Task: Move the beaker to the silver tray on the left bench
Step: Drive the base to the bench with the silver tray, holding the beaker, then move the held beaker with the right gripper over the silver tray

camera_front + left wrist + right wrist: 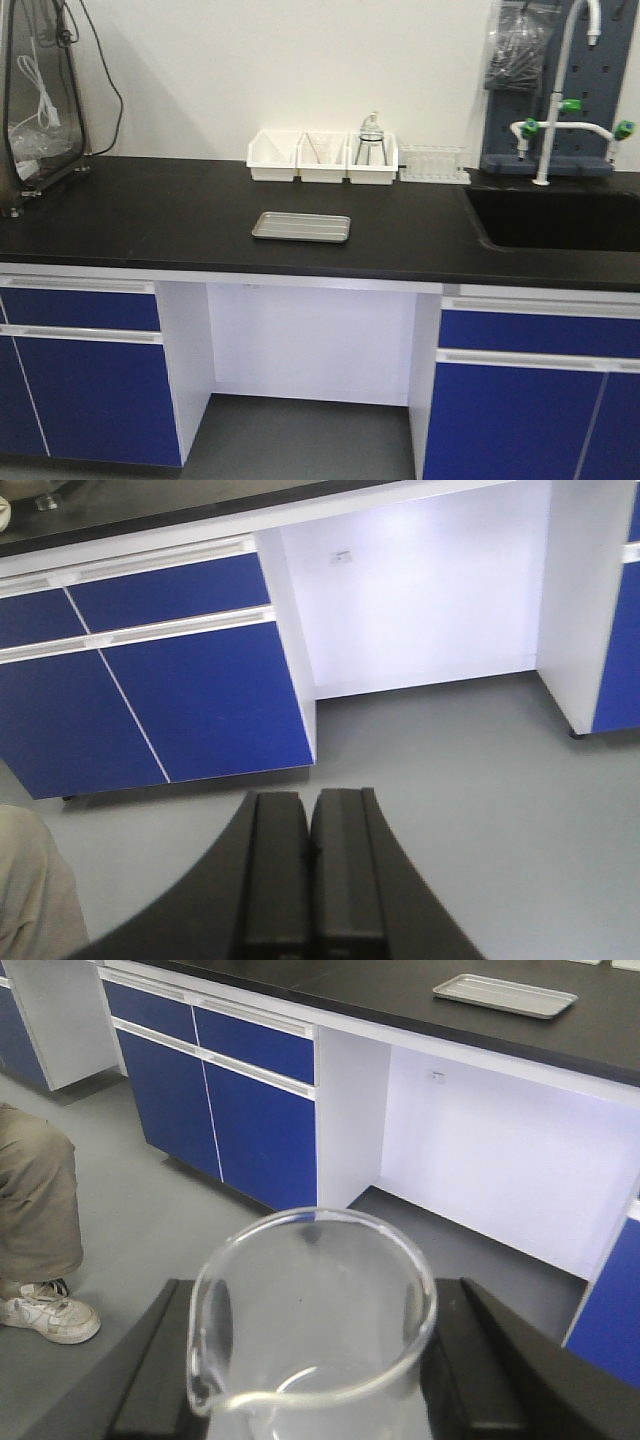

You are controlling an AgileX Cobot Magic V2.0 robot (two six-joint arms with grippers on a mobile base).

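Note:
The clear glass beaker with a pouring spout sits between the black fingers of my right gripper, which is shut on it and holds it above the grey floor, well short of the bench. The silver tray lies flat on the black left bench, near its front edge above the knee gap; it also shows in the right wrist view. My left gripper is shut and empty, held above bench height over the floor in front of the blue cabinets. Neither gripper shows in the front view.
White bins and a rack stand at the back of the bench. A sunken sink with a white tap is at the right. Blue cabinet doors flank the knee gap. A person's leg and shoe are at the left.

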